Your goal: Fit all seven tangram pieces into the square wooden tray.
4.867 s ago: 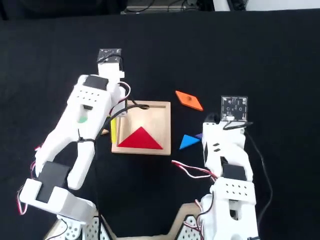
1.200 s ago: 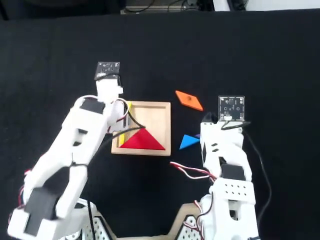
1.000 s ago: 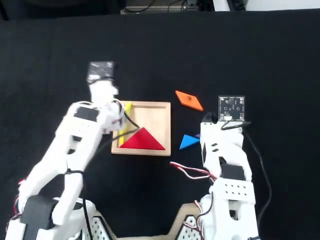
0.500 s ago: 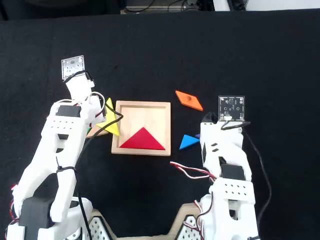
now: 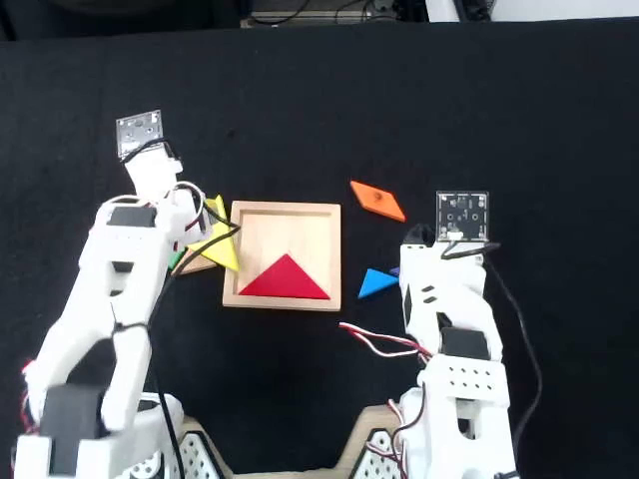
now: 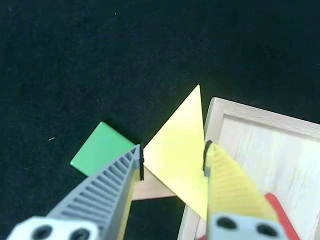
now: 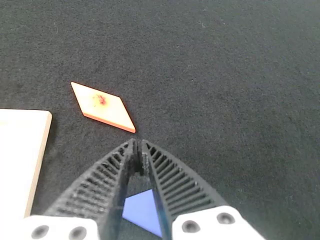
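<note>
Left wrist view: left claw part open above yellow triangle.

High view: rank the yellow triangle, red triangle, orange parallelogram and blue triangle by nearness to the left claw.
1. yellow triangle, beneath the open left claw, left of the tray.
2. red triangle, inside the tray.
3. orange parallelogram and blue triangle, right of the tray: too close to call.

A triangle lies in the tray, a second triangle seemingly overlapping its left rim.
</note>
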Motion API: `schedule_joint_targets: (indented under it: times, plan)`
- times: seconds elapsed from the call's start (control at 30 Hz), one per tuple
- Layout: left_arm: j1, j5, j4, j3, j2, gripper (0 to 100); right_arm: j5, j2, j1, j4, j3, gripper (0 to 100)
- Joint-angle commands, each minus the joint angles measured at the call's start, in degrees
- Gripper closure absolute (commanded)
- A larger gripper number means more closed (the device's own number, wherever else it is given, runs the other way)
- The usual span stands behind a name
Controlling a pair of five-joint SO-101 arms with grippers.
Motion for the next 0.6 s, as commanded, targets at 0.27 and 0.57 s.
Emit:
schedule_joint_targets:
  times: [0.27, 0.57]
  plan:
    - [1.2, -0.4, 4.0, -17.1, 17.1, 78, -0.1, -0.7, -0.9, -1.1, -0.8, 98.4]
    - [0.3, -0.8, 4.3, -14.5, 18.6, 78, -0.1, -0.7, -0.9, -1.1, -0.8, 98.4]
